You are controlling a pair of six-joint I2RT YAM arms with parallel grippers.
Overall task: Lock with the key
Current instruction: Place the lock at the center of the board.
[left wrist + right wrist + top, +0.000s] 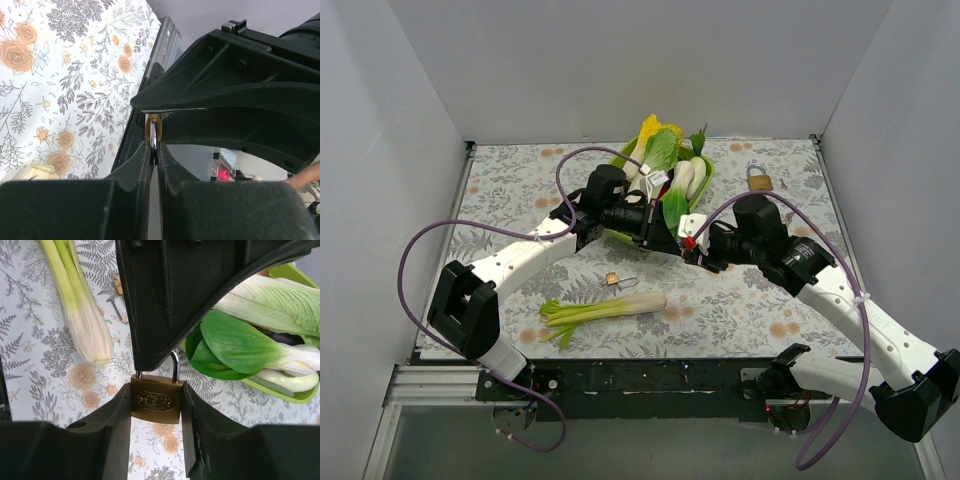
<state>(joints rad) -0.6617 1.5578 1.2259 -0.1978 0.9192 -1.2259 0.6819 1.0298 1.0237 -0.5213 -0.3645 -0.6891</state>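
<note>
Your right gripper (156, 396) is clamped on the brass padlock (156, 402), holding it above the table as the left gripper (155, 150) opens its fingers on the shackle (175, 366) (likely to let go of it). A small padlock with a long shackle lies unused on the flowered cloth (510, 190) near the leek (610, 308). A green tray (287, 392) and a third padlock (760, 178) sit behind, with grey walls around

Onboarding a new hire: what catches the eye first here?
At centre, the right tool clamps a brass padlock, and the left tool is on its shackle. Behind them sits a green tray of leafy vegetables; a leek lies in front.
</note>
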